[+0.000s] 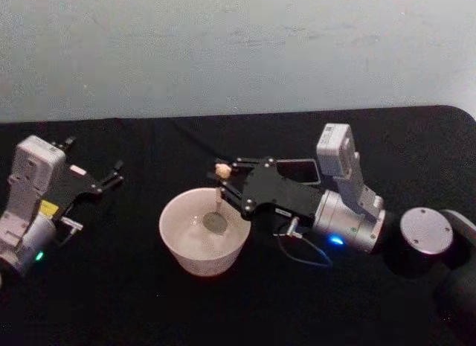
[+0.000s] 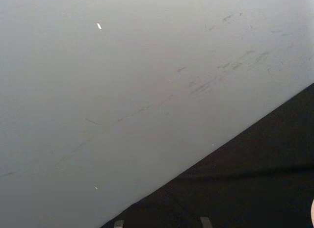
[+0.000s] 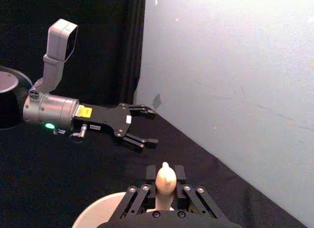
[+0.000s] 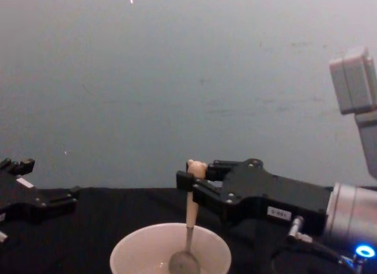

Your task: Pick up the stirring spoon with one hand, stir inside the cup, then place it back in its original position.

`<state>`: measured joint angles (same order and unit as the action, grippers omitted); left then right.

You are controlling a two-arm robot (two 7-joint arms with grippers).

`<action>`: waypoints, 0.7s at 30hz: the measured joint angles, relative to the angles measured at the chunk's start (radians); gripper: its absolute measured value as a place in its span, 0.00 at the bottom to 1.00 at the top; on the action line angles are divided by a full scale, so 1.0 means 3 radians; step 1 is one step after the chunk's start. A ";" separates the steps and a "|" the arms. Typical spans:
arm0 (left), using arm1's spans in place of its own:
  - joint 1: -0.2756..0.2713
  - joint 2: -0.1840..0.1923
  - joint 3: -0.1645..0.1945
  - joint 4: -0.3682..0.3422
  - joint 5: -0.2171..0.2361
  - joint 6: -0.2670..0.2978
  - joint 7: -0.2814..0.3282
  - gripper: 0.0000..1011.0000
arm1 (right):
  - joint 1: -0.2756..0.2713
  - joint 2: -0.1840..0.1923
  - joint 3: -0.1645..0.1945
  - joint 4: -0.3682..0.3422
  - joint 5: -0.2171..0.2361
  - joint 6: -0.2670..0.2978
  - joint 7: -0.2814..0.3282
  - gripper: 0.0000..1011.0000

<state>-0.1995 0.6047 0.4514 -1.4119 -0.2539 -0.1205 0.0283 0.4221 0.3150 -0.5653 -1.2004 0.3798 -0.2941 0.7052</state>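
**Head view.** The right pincer [image 1: 223, 176] is clenching the beige handle of the stirring spoon [image 1: 216, 222]. The spoon's metal bowl is resting inside the cream cup [image 1: 199, 258] on the black tabletop [image 1: 111, 301]. The dark square holder [image 1: 301, 162] is standing just behind the pincer. The left pincer [image 1: 95, 164] is idling, released, well apart at the left. Stirring well is probably calling for small circles, with the bowl low and clear of the thin rim, lest the light cup slide.

**Left wrist view.** The grey wall [image 2: 122, 90] is meeting the tabletop.

**Right wrist view.** A yellow label [image 3: 84, 112] on the left arm is showing, its writing unreadable.

**Chest view.** A white label [image 4: 277, 214] on the right pincer is likewise proving unreadable.
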 joint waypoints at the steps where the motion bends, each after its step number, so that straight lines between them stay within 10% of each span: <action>1: 0.0000 0.0000 0.0000 0.0000 0.0000 0.0000 0.0000 0.99 | -0.0011 0.0019 0.0012 -0.0017 -0.0001 -0.0003 -0.0002 0.21; 21: 0.0000 0.0000 0.0000 0.0000 0.0000 0.0000 0.0000 0.99 | -0.0330 0.0333 0.0042 -0.0501 0.0116 0.0082 0.0140 0.21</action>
<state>-0.1995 0.6046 0.4514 -1.4120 -0.2539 -0.1205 0.0283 0.3230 0.4149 -0.5526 -1.3506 0.4148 -0.2694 0.7470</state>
